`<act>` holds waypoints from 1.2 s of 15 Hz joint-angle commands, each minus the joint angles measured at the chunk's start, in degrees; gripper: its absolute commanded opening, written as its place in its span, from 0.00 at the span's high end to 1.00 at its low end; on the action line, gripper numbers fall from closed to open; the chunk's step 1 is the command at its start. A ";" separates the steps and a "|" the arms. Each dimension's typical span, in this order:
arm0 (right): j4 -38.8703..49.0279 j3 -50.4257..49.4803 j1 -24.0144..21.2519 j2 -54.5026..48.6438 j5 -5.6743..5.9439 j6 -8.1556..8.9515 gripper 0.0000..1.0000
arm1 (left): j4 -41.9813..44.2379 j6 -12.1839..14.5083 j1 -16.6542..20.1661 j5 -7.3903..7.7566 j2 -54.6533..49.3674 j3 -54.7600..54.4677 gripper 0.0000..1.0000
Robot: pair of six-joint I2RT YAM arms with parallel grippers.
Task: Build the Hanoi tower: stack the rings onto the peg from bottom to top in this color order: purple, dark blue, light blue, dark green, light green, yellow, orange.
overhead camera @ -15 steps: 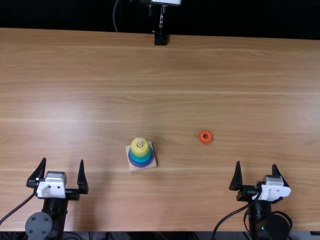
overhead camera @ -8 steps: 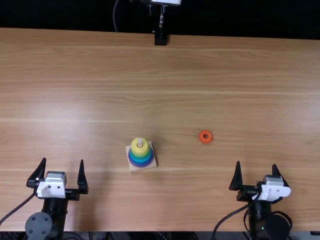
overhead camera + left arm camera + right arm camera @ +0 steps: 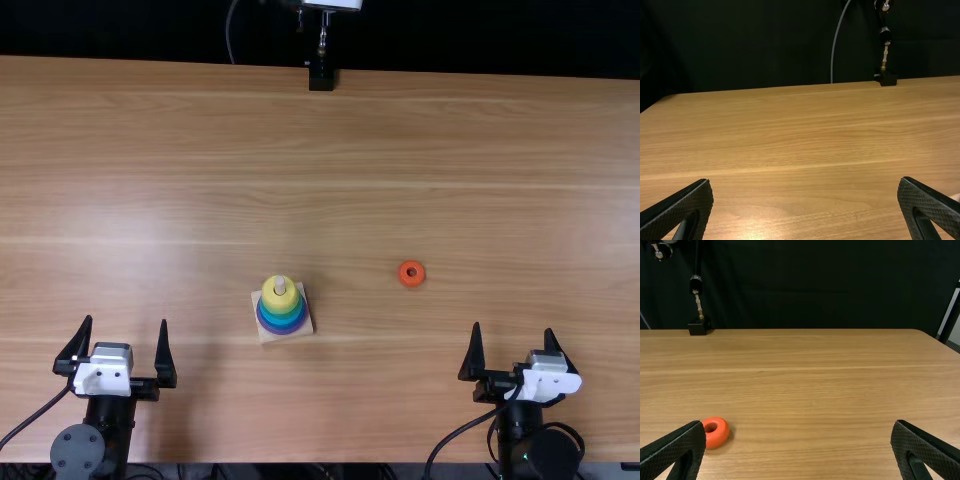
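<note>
1. The stack (image 3: pixel 281 317) stands upright left of the table's middle, toward the near side. It tapers upward: dark blue or purple at the foot, then light blue and green-blue bands, with yellow (image 3: pixel 280 303) uppermost.
2. The peg (image 3: pixel 280 284) is pale and its rounded tip pokes out above the yellow. Under the rings sits a flat, pale, square base (image 3: pixel 268 337), turned slightly, its corners showing around them.
3. The orange ring (image 3: pixel 411 281) lies flat on the wood, right of the stack and a little farther off, well apart from it. It is thick, rounded and glossy, with a small hole.
4. The left gripper (image 3: pixel 126 319) is at the near left, its fingers spread wide. The right gripper (image 3: pixel 513 327) is at the near right, also wide open.
5. The table (image 3: pixel 450 150) is light brown with grain running left to right and a soft sheen on the left.
6. Beyond its far edge hangs a black curtain (image 3: pixel 815 285); in front of that are a stand (image 3: pixel 322 75) with a metal rod and a thin grey cable (image 3: pixel 229 35).
7. Counted: one stack, one peg, one base, one loose ring, two grippers. The stacked rings are too small to count surely.
</note>
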 commanded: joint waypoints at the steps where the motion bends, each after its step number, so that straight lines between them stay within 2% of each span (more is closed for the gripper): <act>1: -1.11 -0.49 -0.63 -0.73 -0.21 -0.38 0.00 | -2.98 0.55 0.28 -0.11 -0.71 -0.78 0.00; 4: 3.32 7.95 -0.63 3.57 -0.32 -0.27 0.00 | -2.98 0.55 0.28 -0.11 -0.71 -0.78 0.00; 8: 5.01 22.80 -0.28 19.57 -0.53 -0.17 0.00 | -2.98 0.55 0.28 -0.11 -0.71 -0.78 0.00; 9: 5.01 26.32 -0.11 23.79 -1.48 -0.27 0.00 | -2.98 0.55 0.28 -0.11 -0.71 -0.78 0.00; 10: 5.01 29.66 0.60 28.36 -3.90 -0.49 0.00 | -2.98 0.55 0.28 -0.11 -0.71 -0.78 0.00; 11: 5.01 32.56 1.83 32.93 -5.38 -0.59 0.00 | -2.98 0.55 0.28 -0.11 -0.71 -0.78 0.00; 12: 4.38 36.07 2.79 37.85 -5.70 -0.80 0.00 | -2.98 0.55 0.28 -0.11 -0.71 -0.78 0.00; 16: 2.80 45.65 7.63 55.17 -5.49 -1.01 0.00 | -2.98 0.55 0.28 -0.11 -0.71 -0.78 0.00; 18: -4.90 50.22 10.62 63.96 -5.49 -1.75 0.00 | -2.98 0.55 0.28 -0.11 -0.71 -0.78 0.00</act>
